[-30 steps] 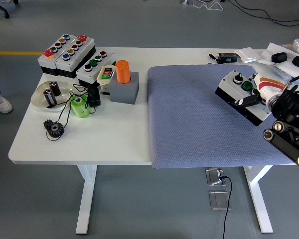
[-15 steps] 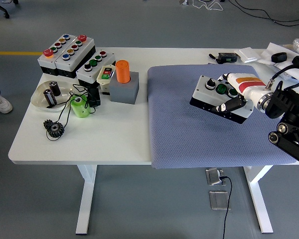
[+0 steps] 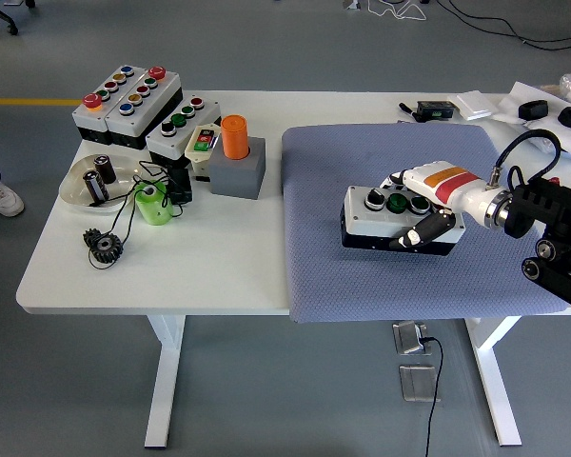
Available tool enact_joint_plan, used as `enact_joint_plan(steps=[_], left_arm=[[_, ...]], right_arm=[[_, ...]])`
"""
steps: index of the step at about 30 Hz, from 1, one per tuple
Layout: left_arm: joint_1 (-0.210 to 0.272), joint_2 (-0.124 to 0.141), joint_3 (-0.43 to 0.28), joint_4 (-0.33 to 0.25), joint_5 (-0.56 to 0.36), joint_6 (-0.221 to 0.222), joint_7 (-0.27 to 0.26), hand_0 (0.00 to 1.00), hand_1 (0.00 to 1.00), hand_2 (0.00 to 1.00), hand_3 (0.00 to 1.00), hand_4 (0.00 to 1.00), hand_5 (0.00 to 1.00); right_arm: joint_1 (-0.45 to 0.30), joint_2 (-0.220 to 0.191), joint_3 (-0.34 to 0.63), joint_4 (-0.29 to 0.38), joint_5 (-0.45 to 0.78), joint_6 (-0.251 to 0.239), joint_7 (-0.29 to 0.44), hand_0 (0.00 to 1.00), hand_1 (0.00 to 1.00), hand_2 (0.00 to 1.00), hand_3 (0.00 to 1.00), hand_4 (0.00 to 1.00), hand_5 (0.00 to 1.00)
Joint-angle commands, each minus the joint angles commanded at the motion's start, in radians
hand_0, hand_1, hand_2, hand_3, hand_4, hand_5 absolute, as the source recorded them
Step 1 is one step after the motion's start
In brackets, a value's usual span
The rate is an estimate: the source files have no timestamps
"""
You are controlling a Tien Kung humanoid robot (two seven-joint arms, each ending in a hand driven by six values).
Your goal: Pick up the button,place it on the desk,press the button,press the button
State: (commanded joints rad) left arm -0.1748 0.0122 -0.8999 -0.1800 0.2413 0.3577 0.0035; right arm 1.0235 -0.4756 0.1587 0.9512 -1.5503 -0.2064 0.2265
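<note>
On the white tabletop (image 3: 171, 267), over the blue-grey mat (image 3: 362, 276) that covers its right half, we judge the placing step to be nearly done: the button box (image 3: 385, 217) is level and low over the mat, though we cannot tell whether it fully rests there. The right hand (image 3: 428, 211) reaches in from the right, arm near horizontal, fingers wrapped round the box's right end with its thumb across the near face. Next we would make sure the box is down, loosen that hold, lift clear, and bring a fingertip down on one of the buttons just left of the hand.
</note>
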Motion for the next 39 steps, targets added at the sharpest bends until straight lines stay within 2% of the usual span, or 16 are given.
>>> enact_joint_plan(steps=[9, 16, 17, 28, 29, 34, 35, 39], left_arm=[[-0.004, 0.0, -0.004, 0.0, 0.001, -0.001, -0.003, 0.661, 0.707, 0.721, 0.52, 0.331, 0.956], [-0.007, 0.001, -0.009, 0.0, 0.006, -0.002, -0.003, 0.66, 0.706, 0.72, 0.52, 0.33, 0.953], [-0.008, 0.001, -0.01, 0.0, 0.007, -0.002, -0.003, 0.658, 0.705, 0.72, 0.52, 0.332, 0.954], [-0.013, -0.001, -0.009, 0.0, 0.003, -0.003, -0.004, 0.657, 0.706, 0.719, 0.519, 0.332, 0.954], [-0.014, -0.002, -0.009, 0.0, 0.003, -0.002, -0.004, 0.657, 0.705, 0.719, 0.519, 0.333, 0.956], [-0.01, -0.005, -0.012, 0.0, 0.009, -0.002, -0.003, 0.657, 0.705, 0.719, 0.519, 0.333, 0.956], [-0.009, -0.005, -0.012, 0.0, 0.009, -0.002, -0.003, 0.657, 0.705, 0.719, 0.518, 0.334, 0.957], [-0.006, -0.006, -0.016, 0.0, 0.018, 0.0, -0.001, 0.657, 0.705, 0.719, 0.518, 0.334, 0.957]], right_arm=[[0.003, 0.01, -0.014, -0.028, -0.002, -0.025, 0.043, 0.23, 0.027, 0.195, 0.427, 0.421, 0.269], [0.021, 0.015, -0.06, -0.053, 0.038, -0.031, 0.095, 0.231, 0.029, 0.191, 0.424, 0.413, 0.275], [0.025, 0.015, -0.069, -0.054, 0.038, -0.03, 0.095, 0.23, 0.027, 0.187, 0.418, 0.405, 0.309], [0.041, 0.029, -0.094, -0.065, 0.025, 0.013, 0.051, 0.246, 0.042, 0.197, 0.422, 0.409, 0.325], [0.042, 0.029, -0.093, -0.066, 0.023, 0.014, 0.048, 0.267, 0.071, 0.248, 0.455, 0.447, 0.29], [0.037, 0.03, -0.088, -0.067, -0.017, 0.043, 0.032, 0.267, 0.071, 0.248, 0.455, 0.447, 0.29], [0.037, 0.03, -0.087, -0.067, -0.019, 0.045, 0.033, 0.278, 0.112, 0.286, 0.487, 0.519, 0.303], [0.034, 0.029, -0.09, -0.067, -0.042, 0.032, 0.041, 0.278, 0.112, 0.286, 0.487, 0.519, 0.303]])
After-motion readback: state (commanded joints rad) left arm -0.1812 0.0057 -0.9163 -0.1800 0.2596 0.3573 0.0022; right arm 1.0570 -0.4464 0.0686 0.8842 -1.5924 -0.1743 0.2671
